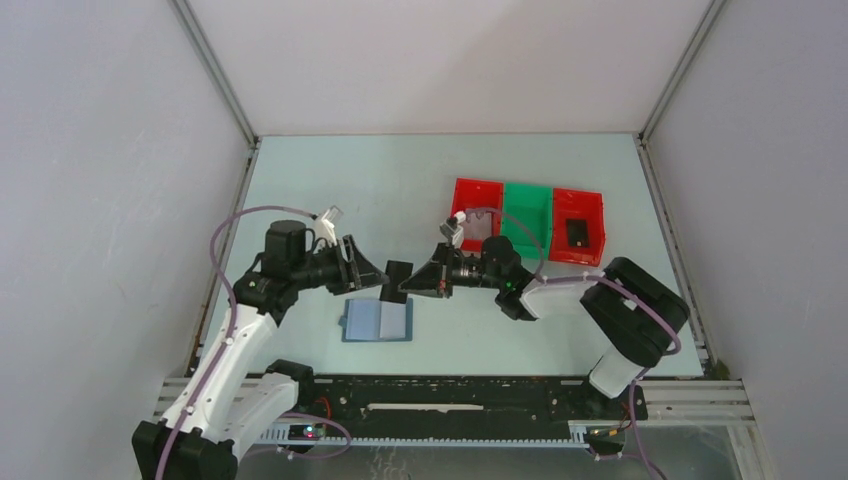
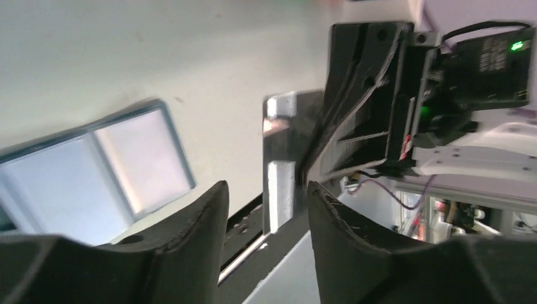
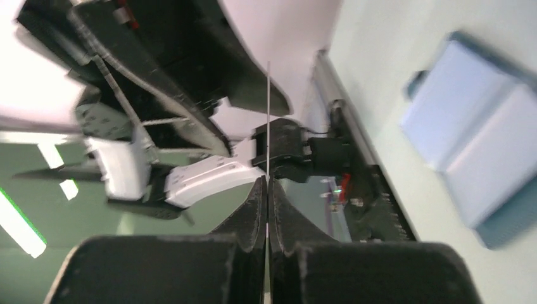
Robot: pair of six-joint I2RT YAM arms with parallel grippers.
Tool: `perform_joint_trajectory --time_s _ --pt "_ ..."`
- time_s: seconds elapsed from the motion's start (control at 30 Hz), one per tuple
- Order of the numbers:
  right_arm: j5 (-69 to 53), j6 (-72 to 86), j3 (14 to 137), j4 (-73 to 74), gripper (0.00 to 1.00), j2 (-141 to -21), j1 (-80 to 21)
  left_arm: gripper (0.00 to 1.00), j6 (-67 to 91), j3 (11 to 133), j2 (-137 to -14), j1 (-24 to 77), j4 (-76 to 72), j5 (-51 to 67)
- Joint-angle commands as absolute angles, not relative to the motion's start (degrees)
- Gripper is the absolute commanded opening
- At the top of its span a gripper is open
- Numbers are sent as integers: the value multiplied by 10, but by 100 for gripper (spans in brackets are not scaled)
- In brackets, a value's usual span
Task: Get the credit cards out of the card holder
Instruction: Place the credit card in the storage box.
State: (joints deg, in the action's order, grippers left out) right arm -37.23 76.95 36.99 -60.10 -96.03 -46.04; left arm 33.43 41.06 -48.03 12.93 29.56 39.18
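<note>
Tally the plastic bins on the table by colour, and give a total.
Red bins: 2
Green bin: 1
Total: 3

Card holder (image 1: 377, 320): pale blue-grey inside, darker teal rim. Credit card (image 1: 397, 281) at twelve o'clock of it: black. Bins at two o'clock: red bin (image 1: 474, 212), green bin (image 1: 527, 218), second red bin (image 1: 590, 215). Table (image 1: 380, 180): pale mint green. Walls (image 1: 100, 150): plain grey-white.
</note>
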Motion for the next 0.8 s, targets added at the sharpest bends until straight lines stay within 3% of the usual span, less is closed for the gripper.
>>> perform_joint_trajectory --time_s 0.0,0.13,0.27,0.53,0.77 --pt "-310 655 398 -352 0 -872 -431 57 257 477 -474 123 397 324" --pt "-80 449 543 104 0 -786 -414 58 242 534 -470 122 456 223" --pt "73 349 623 324 0 -762 -338 58 256 541 -459 122 453 191" --pt "316 201 760 506 0 -819 -191 58 275 521 -432 123 431 169" --pt "324 126 796 466 0 -908 -115 57 292 504 -414 123 432 170"
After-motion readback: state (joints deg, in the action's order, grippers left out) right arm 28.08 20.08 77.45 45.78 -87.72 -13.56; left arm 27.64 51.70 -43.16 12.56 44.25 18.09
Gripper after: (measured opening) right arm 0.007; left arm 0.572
